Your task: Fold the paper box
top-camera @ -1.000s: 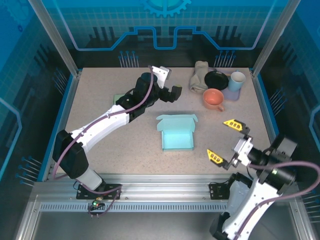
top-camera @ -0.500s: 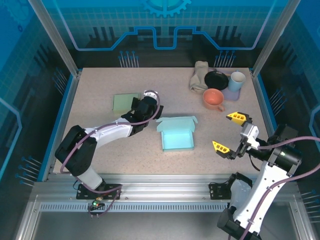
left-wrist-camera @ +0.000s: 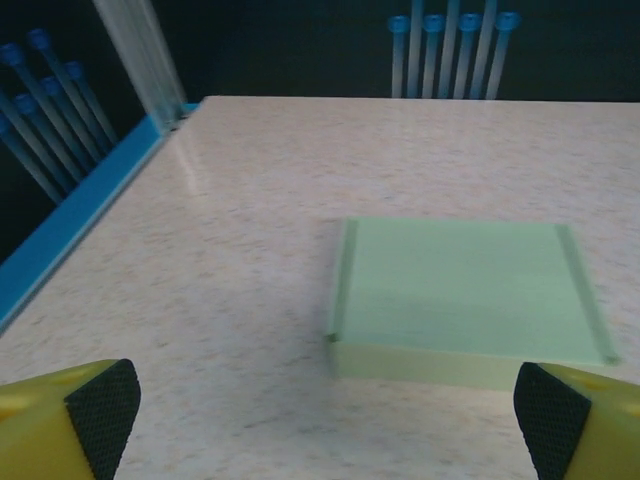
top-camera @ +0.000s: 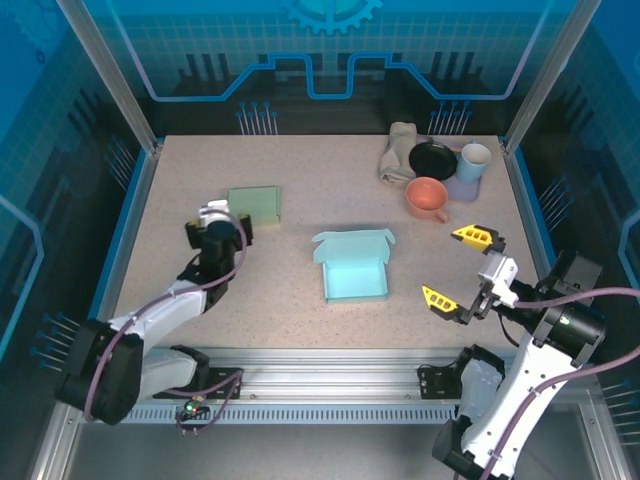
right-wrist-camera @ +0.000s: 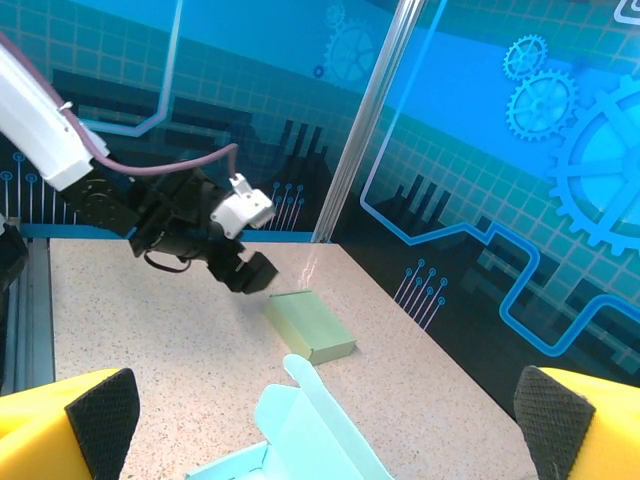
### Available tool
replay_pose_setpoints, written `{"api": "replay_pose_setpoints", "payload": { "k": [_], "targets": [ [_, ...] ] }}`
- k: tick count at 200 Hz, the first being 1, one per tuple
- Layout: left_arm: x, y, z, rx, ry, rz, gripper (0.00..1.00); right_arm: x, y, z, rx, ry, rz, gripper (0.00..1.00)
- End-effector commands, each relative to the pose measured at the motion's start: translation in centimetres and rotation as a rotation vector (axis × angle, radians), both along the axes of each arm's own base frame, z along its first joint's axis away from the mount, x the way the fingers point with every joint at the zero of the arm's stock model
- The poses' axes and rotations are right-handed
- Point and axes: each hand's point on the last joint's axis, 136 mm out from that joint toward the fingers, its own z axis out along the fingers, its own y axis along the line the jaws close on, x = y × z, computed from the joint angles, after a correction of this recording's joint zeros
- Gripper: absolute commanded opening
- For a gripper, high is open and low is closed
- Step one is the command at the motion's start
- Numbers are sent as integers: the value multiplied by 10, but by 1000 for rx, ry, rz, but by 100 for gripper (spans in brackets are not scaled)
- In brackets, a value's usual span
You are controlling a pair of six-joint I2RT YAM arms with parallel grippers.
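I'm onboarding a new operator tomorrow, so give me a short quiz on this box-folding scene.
1. Fill in: the left claw and the right claw both stand ____, holding nothing.
2. True or false: the blue paper box lies open, with its lid flap at the far side.
3. Seen from above, where does the green box lie relative to the blue paper box? A) to the left and farther back B) to the right and nearer C) on top of it

Key: 1 open; 2 true; 3 A.
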Motion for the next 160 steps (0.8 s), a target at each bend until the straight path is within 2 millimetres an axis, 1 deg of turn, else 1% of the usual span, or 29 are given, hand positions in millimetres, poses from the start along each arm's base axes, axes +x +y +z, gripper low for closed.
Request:
{"api": "replay_pose_setpoints", "payload": {
  "k": [1,4,8,29,38,39,40,42,44,51,54,59,67,69,73,91,108,160],
  "targets": [
    [-4,23,-28,-109,-26,-33,99,-31,18,34,233,8,88,100],
    [-3,27,-29,-127,-32,-28,99,-31,18,34,233,7,88,100],
    [-3,27,-31,-143,-23,-30,99,-32,18,34,231,5,87,100],
    [6,14,-24,-129,-106,-129,99,-30,17,35,231,8,83,100],
    [8,7,-28,-125,-128,-190,99,-29,17,35,234,8,79,100],
    [8,6,-31,-125,-123,-194,99,-29,17,35,233,8,78,100],
    [9,7,-29,-125,-135,-196,99,-29,17,35,234,8,78,100],
    [10,7,-35,-127,-124,-197,99,-29,16,35,234,8,76,100],
    [12,7,-35,-129,-136,-200,99,-29,16,35,234,9,75,100],
    [18,4,-43,-130,-125,-216,99,-27,15,35,235,10,68,100],
    [21,1,-50,-129,-103,-236,99,-27,15,35,236,11,66,100],
    [28,-3,-52,-124,-95,-264,99,-27,15,35,235,10,62,100],
    [33,-8,-58,-135,-27,-285,99,-26,15,35,236,11,60,100],
    [35,-8,-56,-138,-22,-290,99,-27,15,35,236,11,60,100],
    [37,-8,-60,-145,2,-291,99,-27,15,35,236,11,61,100],
    [45,-2,-61,-155,33,-260,99,-27,15,34,236,11,59,100],
    [44,0,-62,-156,31,-247,99,-23,13,34,247,25,58,100],
    [44,-2,-61,-155,32,-254,99,-2,-4,32,299,87,37,100]
  ]
}}
